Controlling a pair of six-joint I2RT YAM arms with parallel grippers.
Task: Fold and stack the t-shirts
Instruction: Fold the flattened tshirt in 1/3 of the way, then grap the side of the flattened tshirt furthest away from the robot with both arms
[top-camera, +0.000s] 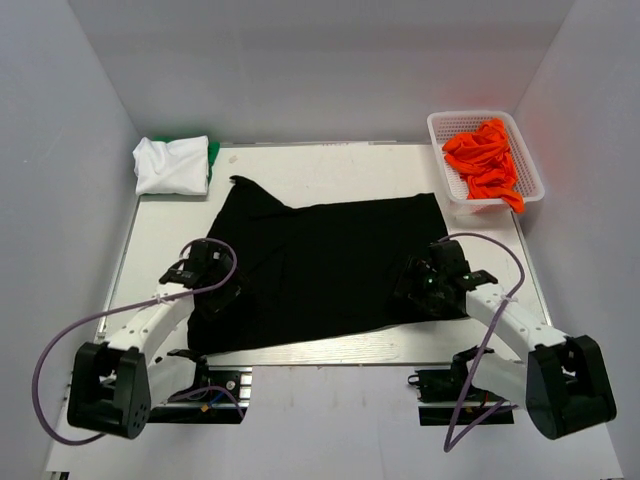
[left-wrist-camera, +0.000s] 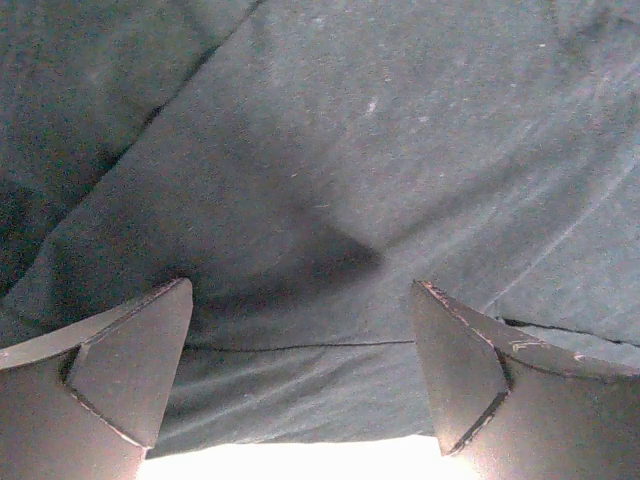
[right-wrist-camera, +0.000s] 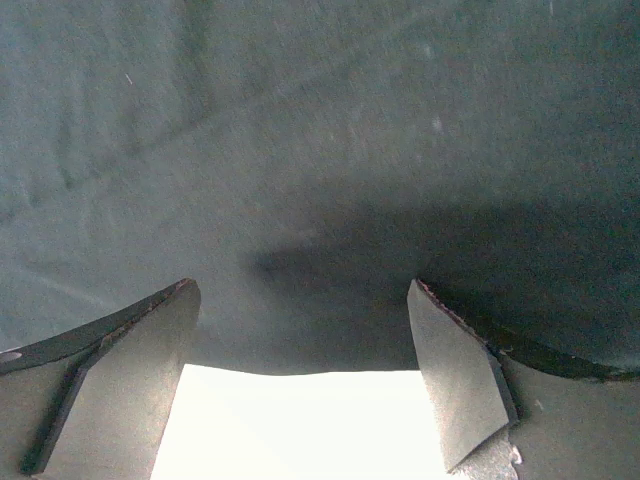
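Large black cloth t-shirt (top-camera: 320, 265) lies spread across the middle of the table (top-camera: 330, 170). Left gripper (left-wrist-camera: 300, 335) and right gripper (right-wrist-camera: 300, 335) gape over its near edge. Pinching that edge evenly should keep the fold square.

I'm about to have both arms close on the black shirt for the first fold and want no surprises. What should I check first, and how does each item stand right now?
1. Left gripper open: ok, its fingers are well apart.
2. Right gripper open: ok.
3. Near edge of the black t-shirt lies between the fingers: ok in both wrist views.
4. Fingers touching the cloth: cannot tell.
5. Shirt lying flat: not ok, a fold runs by the left gripper.
6. White t-shirt and the basket of orange t-shirts clear of both arms: ok.
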